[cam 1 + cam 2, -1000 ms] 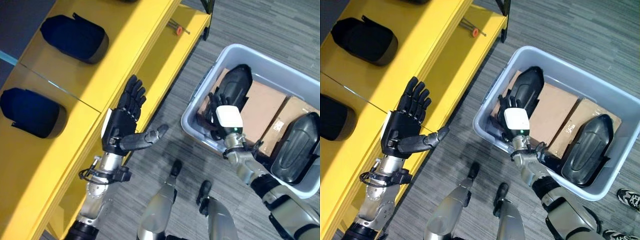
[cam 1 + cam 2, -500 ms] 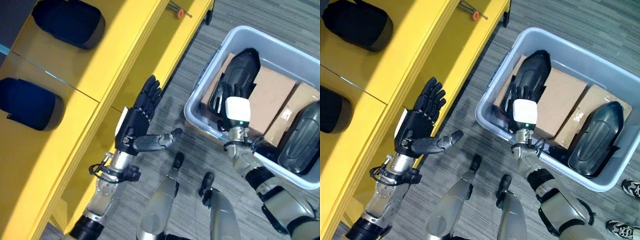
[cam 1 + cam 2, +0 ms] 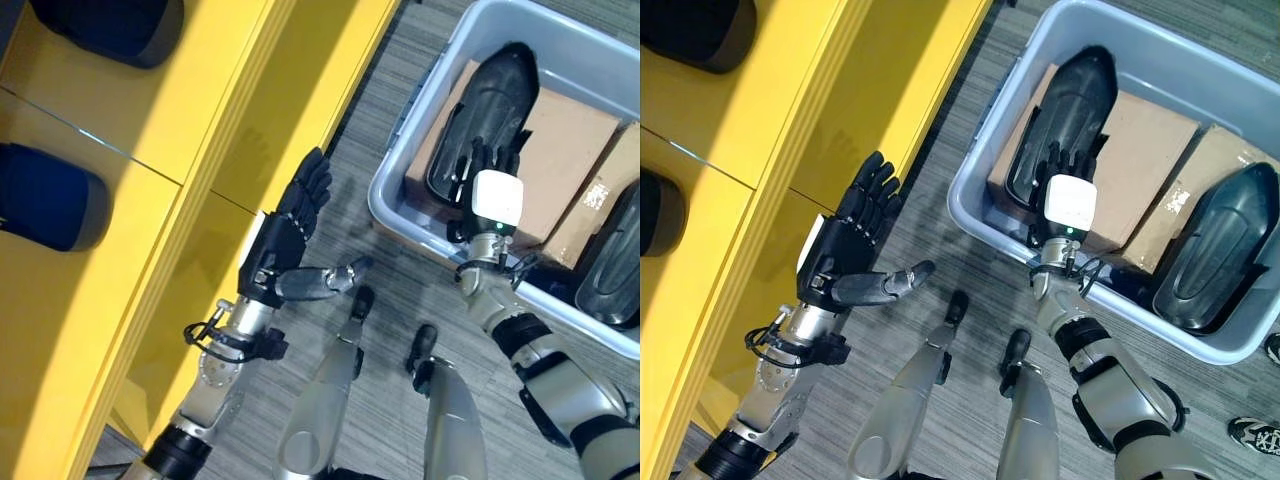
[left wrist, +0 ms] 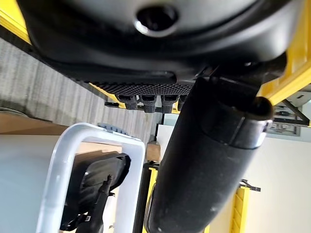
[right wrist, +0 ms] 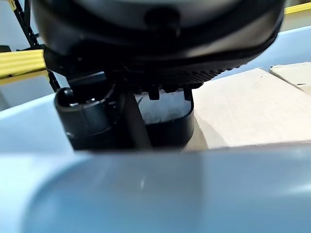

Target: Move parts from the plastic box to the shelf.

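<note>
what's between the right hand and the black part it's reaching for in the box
Nothing visible. The right hand is already inside the plastic box, past its near wall, with its fingers spread over the nearer black part, which lies on a cardboard box. Whether they touch it cannot be told.

Grey striped carpet (image 3: 380,300); sneaker (image 3: 1252,434) at the corner

Workshop, yellow shelf (image 3: 150,120) (parts stored), carpet (image 3: 400,320)
</note>
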Robot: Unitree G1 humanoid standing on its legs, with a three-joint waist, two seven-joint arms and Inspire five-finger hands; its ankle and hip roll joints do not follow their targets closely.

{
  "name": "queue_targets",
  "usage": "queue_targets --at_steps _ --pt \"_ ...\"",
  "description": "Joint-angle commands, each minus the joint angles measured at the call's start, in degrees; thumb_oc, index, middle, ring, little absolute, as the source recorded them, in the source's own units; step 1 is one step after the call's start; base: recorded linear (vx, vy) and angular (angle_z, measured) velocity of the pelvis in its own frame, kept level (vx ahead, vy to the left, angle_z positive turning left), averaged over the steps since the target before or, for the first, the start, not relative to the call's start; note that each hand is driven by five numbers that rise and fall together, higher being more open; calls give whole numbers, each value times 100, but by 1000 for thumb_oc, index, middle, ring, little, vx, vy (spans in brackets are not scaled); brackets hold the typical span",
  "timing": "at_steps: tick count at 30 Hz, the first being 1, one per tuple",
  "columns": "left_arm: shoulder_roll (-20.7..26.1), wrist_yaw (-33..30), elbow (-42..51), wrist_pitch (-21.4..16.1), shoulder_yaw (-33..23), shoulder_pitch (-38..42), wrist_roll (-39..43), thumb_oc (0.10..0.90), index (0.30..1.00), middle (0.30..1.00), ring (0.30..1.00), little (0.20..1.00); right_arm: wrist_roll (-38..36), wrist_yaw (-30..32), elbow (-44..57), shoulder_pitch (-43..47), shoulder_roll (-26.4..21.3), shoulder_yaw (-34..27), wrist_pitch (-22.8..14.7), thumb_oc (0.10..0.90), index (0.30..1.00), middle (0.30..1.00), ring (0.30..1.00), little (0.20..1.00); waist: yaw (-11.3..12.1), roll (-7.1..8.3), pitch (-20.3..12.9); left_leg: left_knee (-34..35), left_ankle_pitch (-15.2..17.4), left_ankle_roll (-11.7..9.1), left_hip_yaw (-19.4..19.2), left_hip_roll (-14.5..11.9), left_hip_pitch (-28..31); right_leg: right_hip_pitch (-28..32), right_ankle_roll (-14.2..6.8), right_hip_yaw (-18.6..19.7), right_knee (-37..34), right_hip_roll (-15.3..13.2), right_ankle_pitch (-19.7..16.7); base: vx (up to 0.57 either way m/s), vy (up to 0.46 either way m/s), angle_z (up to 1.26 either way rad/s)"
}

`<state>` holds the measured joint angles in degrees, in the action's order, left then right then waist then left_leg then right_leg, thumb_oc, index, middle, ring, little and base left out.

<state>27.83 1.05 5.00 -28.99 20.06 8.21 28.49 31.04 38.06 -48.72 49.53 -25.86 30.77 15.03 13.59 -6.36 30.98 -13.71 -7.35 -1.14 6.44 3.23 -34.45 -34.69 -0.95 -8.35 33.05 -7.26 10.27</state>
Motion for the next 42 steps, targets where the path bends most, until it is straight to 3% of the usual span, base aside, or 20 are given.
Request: queue_targets --at_steps 1,4,5,10,11,12,13,19,20,21,22,23,24,31,36,39,42 --pt "-306 3 664 -522 -66 253 -56 900 1000 1000 1000 1000 537 33 -164 443 -322 281 60 900 1000 1000 1000 1000 19 -397 -118 57 159 310 -626 177 -31 8 28 -464 237 117 -134 0 0 0" --pt "-263 82 644 -521 -59 254 36 900 1000 1000 1000 1000 1166 -2 -265 664 -511 569 124 900 1000 1000 1000 1000 45 -434 -118 -32 157 314 -656 187 -188 -156 24 -483 361 110 -112 0 0 0" --pt "-254 129 637 -538 -74 228 60 900 1000 1000 1000 1000 1457 -205 -255 729 -611 748 296 900 1000 1000 1000 1000 52 -437 -118 -57 155 307 -683 177 -239 -211 14 -494 398 97 -112 0 0 0" --pt "-254 203 624 -585 -89 193 85 900 1000 1000 1000 1000 1605 -321 -292 778 -701 977 378 900 1000 1000 1000 1000 66 -441 -118 -65 148 308 -709 163 -281 -258 8 -505 419 92 -114 0 0 0" --pt "-254 314 598 -632 -104 170 157 900 1000 1000 1000 1000 1983 -587 -488 909 -754 1387 839 900 1000 1000 1000 1000 114 -457 -118 -60 117 296 -753 133 -365 -345 -8 -536 457 72 -117 0 0 0" --pt "-269 421 582 -650 -117 147 204 900 1000 1000 1000 1000 1797 -678 -677 917 -758 1520 1241 900 1000 1000 1000 1000 136 -465 -118 -45 111 295 -766 116 -378 -358 -14 -552 461 59 -115 0 0 0" --pt "-257 461 579 -672 -113 137 215 900 1000 1000 1000 1000 1651 -558 -835 907 -746 1538 1342 900 1000 1000 1000 1000 147 -473 -118 -42 109 297 -771 107 -383 -359 -16 -555 457 58 -118 0 0 0" --pt "-242 627 674 -651 -127 115 309 900 1000 1000 1000 1000 1660 -751 -1208 1075 -676 1553 1485 900 1000 1000 1000 1000 209 -518 -118 -10 83 295 -795 96 -422 -390 -44 -601 440 33 -145 2 -14 5" --pt "-250 659 693 -642 -109 59 294 900 1000 1000 1000 1000 1501 -910 -1344 1029 -673 1580 1553 900 1000 1000 1000 1000 193 -486 -118 -27 215 268 -792 149 -319 -298 -111 -532 479 -5 -9 57 -14 4" --pt "-253 676 692 -644 -100 59 297 900 1000 1000 1000 1000 1311 -1076 -1405 1019 -650 1573 1595 837 912 912 912 912 194 -494 -118 -14 206 263 -803 141 -326 -315 -113 -536 488 -6 -10 61 -13 5" --pt "-251 676 693 -644 -99 52 297 900 1000 1000 1000 1000 1310 -1076 -1405 1012 -647 1573 1596 837 912 912 912 912 189 -489 -118 -15 211 264 -805 147 -319 -310 -115 -534 496 -13 1 -5 7 4" --pt "-252 669 720 -638 -92 39 284 900 1000 1000 1000 1000 1032 -1171 -1448 986 -634 1538 1576 529 481 481 481 481 188 -498 -118 -3 205 264 -804 149 -326 -325 -114 -533 502 -13 2 0 0 0" --pt "-252 640 725 -647 -73 45 252 900 1000 1000 1000 1000 780 -1385 -1545 976 -579 1456 1514 400 300 300 300 300 188 -511 -118 2 199 259 -811 142 -342 -346 -115 -530 507 -13 -3 0 0 0" --pt "-253 604 842 -486 -46 89 273 900 1000 1000 1000 1000 -50 -1851 -1972 986 -425 1039 1237 400 300 300 300 300 235 -596 -118 -40 198 271 -796 165 -424 -461 -88 -547 660 -55 39 1 4 1" --pt "-259 440 913 -432 61 165 173 900 1000 1000 1000 1000 120 -2100 -2096 1031 -412 896 1107 400 300 300 300 300 233 -642 -118 -39 185 275 -822 176 -493 -525 -88 -576 689 -76 48 -5 9 5" --pt "-242 384 906 -438 87 184 153 900 1000 1000 1000 1000 246 -2435 -2123 998 -371 873 1310 400 300 300 300 300 218 -655 -118 -31 182 266 -831 178 -495 -534 -85 -566 696 -74 56 -2 2 3" --pt "-246 408 872 -470 97 196 160 900 1000 1000 1000 1000 351 -2374 -2154 905 -301 875 1318 400 300 300 300 300 207 -662 -118 -14 176 267 -832 186 -462 -515 -78 -549 688 -54 57 0 -2 3"
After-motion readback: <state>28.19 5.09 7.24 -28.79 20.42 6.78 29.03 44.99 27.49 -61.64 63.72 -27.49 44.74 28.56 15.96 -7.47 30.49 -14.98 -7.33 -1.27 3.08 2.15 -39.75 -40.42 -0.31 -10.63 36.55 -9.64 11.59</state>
